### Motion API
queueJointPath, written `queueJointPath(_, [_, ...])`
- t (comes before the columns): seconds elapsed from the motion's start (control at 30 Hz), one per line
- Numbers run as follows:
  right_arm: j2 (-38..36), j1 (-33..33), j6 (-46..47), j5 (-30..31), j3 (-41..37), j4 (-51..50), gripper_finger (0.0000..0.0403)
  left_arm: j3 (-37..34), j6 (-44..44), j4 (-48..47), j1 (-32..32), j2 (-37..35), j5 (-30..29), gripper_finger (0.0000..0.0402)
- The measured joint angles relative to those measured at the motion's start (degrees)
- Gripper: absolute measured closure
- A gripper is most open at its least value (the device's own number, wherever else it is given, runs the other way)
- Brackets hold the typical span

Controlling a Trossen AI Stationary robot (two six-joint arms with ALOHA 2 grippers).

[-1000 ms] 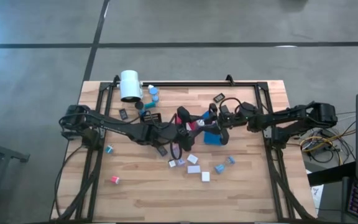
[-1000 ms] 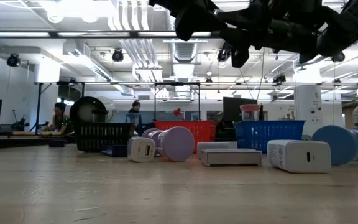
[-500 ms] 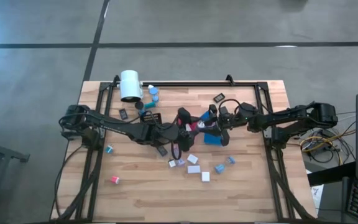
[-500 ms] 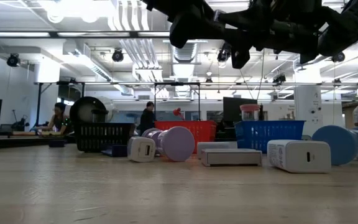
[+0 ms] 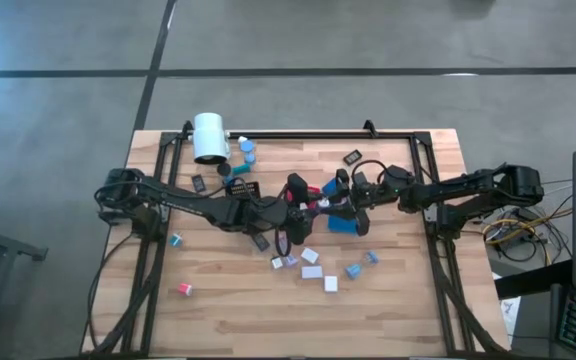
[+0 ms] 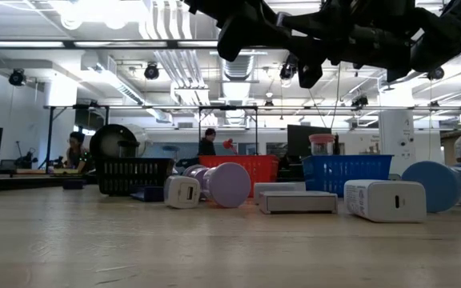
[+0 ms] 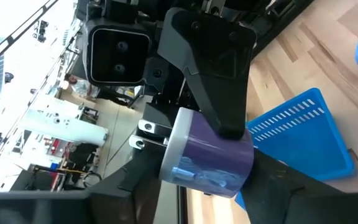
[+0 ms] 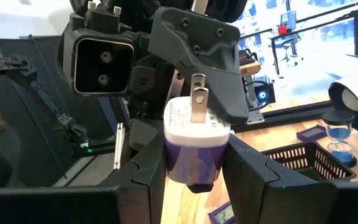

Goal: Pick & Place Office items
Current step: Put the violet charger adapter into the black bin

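Note:
A lavender block (image 7: 207,152) with a white end and two metal prongs (image 8: 197,99) hangs in the air above the table's middle. Both grippers are shut on it from opposite sides. My left gripper (image 5: 317,204) reaches in from the table's left, my right gripper (image 5: 341,201) from the right, and they meet over the blue tray (image 5: 344,223). More office items lie loose on the wood: white blocks (image 5: 311,271), a pink cap (image 5: 184,289) and blue caps (image 5: 248,150). My left gripper pinches the block end to end between its two fingers, coming roughly level from the table's left. The block is lifted clear and tilted, its pronged white end (image 7: 166,140) turned sideways, toward one of this gripper's fingers. My right gripper pinches the lavender body (image 8: 191,165) between its two fingers (image 8: 253,171), coming level from the table's right. The white pronged end stands above its fingers. The left arm's finger (image 8: 213,74) lies over that white end. The block is clear of the table.
A white cylinder (image 5: 208,138) lies at the far left. A black tray (image 5: 241,188) sits left of centre, and the blue tray lies under the grippers. A dark frame (image 5: 298,136) rims the table. In the low view a white block (image 6: 385,200) and round caps (image 6: 229,185) stand near.
My left gripper has tipped slightly where it meets my right gripper; both arms have stayed in place above the table's middle.

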Motion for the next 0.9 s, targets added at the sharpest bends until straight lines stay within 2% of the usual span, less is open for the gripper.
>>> queueJointPath(0.3, [0.0,0.0,-0.7,0.0,0.0,-0.2,0.0283,0.0,0.7,-0.6,-0.1,0.0,0.6,0.0232])
queueJointPath(0.63, [-1.0,-0.1,-5.6,1.2,-0.3,0.0,0.0156,0.0,-1.3,-1.2,-0.5,-0.2,-0.7,0.0234])
queueJointPath(0.9, [-6.5,-0.1,-8.9,1.3,-3.1,0.1,0.0124,-1.4,-6.1,-6.3,-0.6,-5.9,-1.8,0.0234])
